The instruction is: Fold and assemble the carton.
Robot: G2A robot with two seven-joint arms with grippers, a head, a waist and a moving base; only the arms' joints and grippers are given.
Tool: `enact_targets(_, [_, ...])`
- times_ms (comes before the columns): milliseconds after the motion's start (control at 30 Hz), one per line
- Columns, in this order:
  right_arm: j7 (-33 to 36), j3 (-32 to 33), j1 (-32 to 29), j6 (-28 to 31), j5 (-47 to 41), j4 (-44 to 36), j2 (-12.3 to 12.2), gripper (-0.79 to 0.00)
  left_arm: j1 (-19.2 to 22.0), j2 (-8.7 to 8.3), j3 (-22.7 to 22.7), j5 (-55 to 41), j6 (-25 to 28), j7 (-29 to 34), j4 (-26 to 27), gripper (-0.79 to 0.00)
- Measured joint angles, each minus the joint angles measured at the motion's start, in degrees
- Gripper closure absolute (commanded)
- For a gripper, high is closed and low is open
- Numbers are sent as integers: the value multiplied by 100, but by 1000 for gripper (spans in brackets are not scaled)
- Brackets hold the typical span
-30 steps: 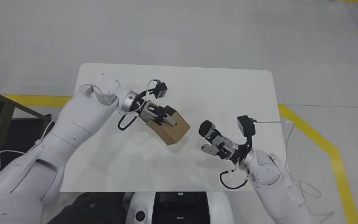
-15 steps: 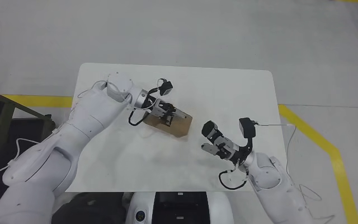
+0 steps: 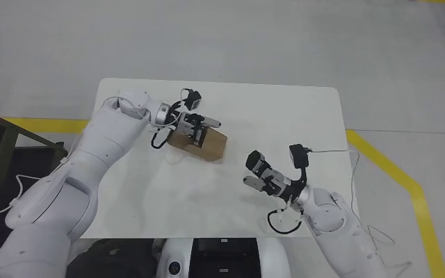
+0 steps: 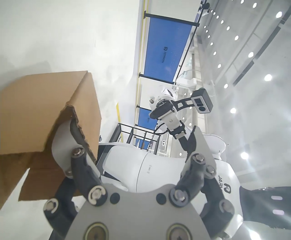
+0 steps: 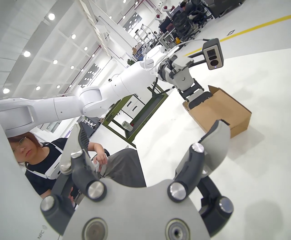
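Top view — left gripper [image 3: 202, 131] (spread wide) touches the carton [image 3: 213, 147].

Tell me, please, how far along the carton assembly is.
Done: the carton stands erected as a box on the table. In hand: the open left gripper has one finger inside its open end. Left: that end's flaps are unclosed; the right gripper hovers open, apart.

Robotics lab/factory hall: high ceiling w/ spotlights [image 5: 51, 16], blue partition panels [image 4: 168, 54], yellow floor line [image 5: 250, 30], workbench [image 5: 136, 109].
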State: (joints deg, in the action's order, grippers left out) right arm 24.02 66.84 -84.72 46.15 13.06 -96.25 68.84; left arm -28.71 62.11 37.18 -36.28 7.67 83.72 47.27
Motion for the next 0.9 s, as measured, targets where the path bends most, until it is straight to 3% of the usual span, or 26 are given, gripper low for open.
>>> enact_targets(100, [112, -125, 124, -110, -71, 77, 8, -785, -118, -102, 214, -47, -14, 20, 41, -785])
enact_targets(200, [195, -236, 251, -193, -141, 137, 16, -785, -222, -201, 296, 220, -393, -25, 119, -785])
enact_targets(367, [202, -321, 335, -230, -154, 177, 19, -785, -253, -291, 236, 1306, -910, -1026, 350, -785])
enact_targets(467, [172, -342, 339, -240, -142, 167, 16, -785, -354, -349, 353, 1447, -1171, -1308, 615, -785])
enact_targets(700, [132, -376, 324, -193, -128, 137, 2, -785, -743, -619, 1007, 1211, -1145, -1315, 1093, -785])
enact_targets(900, [171, -445, 384, -187, -175, 164, -4, -785, -1322, -922, 1686, 1139, -1233, -1215, 1725, -785])
